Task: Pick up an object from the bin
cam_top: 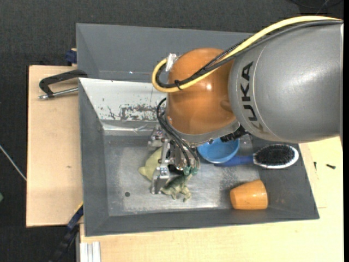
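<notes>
Camera view: brush (276, 157), cup (221, 152) in bin (121, 171)

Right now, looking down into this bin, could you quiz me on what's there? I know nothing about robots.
1. True or false: the gripper is down right over the pale yellow-green crumpled thing in the middle of the bin.
2. Fill in: the black-bristled brush lies beside a ___ cup.
3. Which lies nearest the bin's lower right corner in the view? A the brush; B the orange lump; C the cup.
Key: 1 true; 2 blue; 3 B.
</notes>
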### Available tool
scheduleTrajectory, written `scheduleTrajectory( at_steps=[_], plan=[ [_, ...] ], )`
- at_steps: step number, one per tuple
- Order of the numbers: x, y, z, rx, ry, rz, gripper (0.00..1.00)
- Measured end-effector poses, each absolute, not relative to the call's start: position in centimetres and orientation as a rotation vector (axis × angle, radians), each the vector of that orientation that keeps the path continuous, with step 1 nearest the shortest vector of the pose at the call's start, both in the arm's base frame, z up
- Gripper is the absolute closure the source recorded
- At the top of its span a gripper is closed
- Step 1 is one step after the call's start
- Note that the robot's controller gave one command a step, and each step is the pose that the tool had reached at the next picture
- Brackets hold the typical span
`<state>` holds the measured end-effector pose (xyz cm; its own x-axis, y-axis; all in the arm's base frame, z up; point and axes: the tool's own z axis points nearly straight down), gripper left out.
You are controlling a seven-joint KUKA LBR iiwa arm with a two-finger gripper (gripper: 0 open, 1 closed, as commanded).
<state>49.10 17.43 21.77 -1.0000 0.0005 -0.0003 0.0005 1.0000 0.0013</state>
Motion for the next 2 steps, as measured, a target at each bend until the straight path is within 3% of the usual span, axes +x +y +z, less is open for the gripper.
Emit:
scheduleTrajectory(
  at_steps=[1,2],
  plan=[
    [52.21,11.23,9.51,-0.18,3.139,-0.001,0.0],
    [52.42,11.54,10.01,-0.182,3.128,0.005,1.0]
  ],
)
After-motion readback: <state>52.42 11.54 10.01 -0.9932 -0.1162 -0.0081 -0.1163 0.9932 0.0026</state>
